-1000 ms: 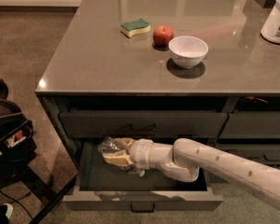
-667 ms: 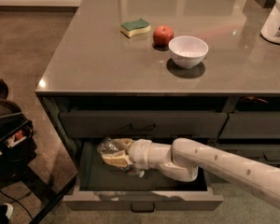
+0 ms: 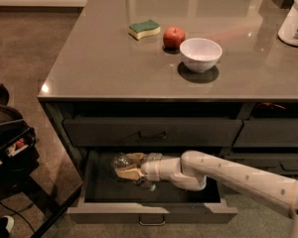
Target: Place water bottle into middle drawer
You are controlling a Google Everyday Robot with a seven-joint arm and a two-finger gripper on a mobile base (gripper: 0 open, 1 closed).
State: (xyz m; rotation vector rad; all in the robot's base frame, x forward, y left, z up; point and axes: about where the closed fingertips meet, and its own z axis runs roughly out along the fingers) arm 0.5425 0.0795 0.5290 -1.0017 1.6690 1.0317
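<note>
A kitchen, it seems: a desk (image 3: pixel 114 68) with drawers carries a sponge (image 3: pixel 144 29), an apple (image 3: pixel 174 37) and a bowl (image 3: pixel 200 54); the hand (image 3: pixel 129 166) grips a water bottle (image 3: pixel 120 161) inside the open middle drawer (image 3: pixel 154 214).

— Where is the white, jointed arm (image 3: pixel 238 175) seen?
— It is extended from the lower right, low and nearly level, with its rounded wrist (image 3: pixel 161 166) turned leftward.
— And the tan two-finger gripper (image 3: pixel 129 165)?
— It is held inside the open dark grey middle drawer (image 3: pixel 149 214), its fingers closed on the small clear plastic water bottle (image 3: pixel 120 160).

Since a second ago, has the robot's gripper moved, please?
Yes: the gripper, clasping the clear crinkly plastic water bottle, sits lower now against the open dark grey middle drawer.
</note>
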